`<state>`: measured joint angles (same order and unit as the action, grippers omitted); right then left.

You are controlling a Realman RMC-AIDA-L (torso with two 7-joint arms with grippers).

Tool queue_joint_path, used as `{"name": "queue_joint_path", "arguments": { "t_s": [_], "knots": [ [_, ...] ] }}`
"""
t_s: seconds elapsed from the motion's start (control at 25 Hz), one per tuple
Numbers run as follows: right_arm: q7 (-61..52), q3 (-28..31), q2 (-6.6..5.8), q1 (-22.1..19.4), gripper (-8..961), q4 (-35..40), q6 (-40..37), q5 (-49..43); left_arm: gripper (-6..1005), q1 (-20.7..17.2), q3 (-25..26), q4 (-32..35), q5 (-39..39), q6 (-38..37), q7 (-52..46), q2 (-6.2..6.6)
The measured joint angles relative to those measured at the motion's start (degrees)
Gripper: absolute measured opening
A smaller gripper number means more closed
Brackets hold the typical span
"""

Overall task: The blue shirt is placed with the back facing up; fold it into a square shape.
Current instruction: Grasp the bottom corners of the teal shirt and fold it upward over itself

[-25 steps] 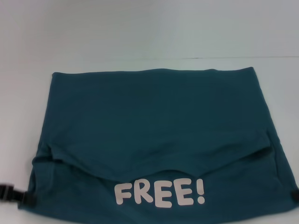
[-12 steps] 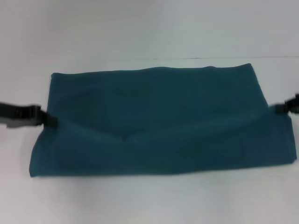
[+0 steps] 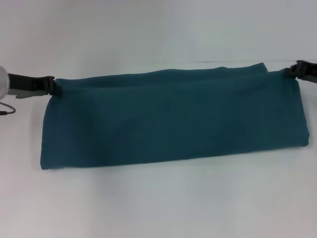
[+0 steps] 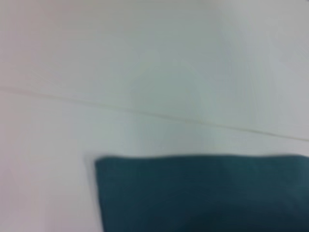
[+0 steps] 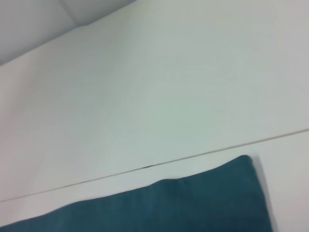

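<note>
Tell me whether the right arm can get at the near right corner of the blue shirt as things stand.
Probably yes. The right tool is at the far right corner of the blue shirt, and nothing lies on the table along that edge. The left tool is at the opposite side.

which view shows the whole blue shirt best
The head view: the whole blue shirt shows as a wide folded band, with the left gripper and right gripper at its far corners. The left wrist and right wrist views each show only one corner on the white table.
</note>
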<state>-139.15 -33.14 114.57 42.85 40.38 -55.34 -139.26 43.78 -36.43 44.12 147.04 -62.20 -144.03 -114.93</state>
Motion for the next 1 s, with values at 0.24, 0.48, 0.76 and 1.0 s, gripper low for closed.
{"name": "queue_joint_path", "arguments": {
  "t_s": [0.24,0.48,0.76,1.0],
  "knots": [
    [-0.58,-6.58,3.34,0.22,109,-1.03,13.70,0.06,17,-0.43,-2.40,-0.83,0.03,11.03,-0.04,-2.42],
    [-0.60,-7.28,3.69,2.76,116,-3.54,19.93,-0.37,16,0.03,-2.60,-1.46,0.10,14.46,0.04,-2.51],
    [-0.60,-8.83,3.05,5.23,124,-3.93,22.58,-0.63,15,1.03,-3.53,-1.13,0.05,14.85,0.57,-2.61],
    [-0.36,-9.85,2.81,5.66,130,-4.25,24.75,-0.66,16,1.19,-3.91,-1.27,0.04,15.87,0.66,-2.44]
  ]
}}
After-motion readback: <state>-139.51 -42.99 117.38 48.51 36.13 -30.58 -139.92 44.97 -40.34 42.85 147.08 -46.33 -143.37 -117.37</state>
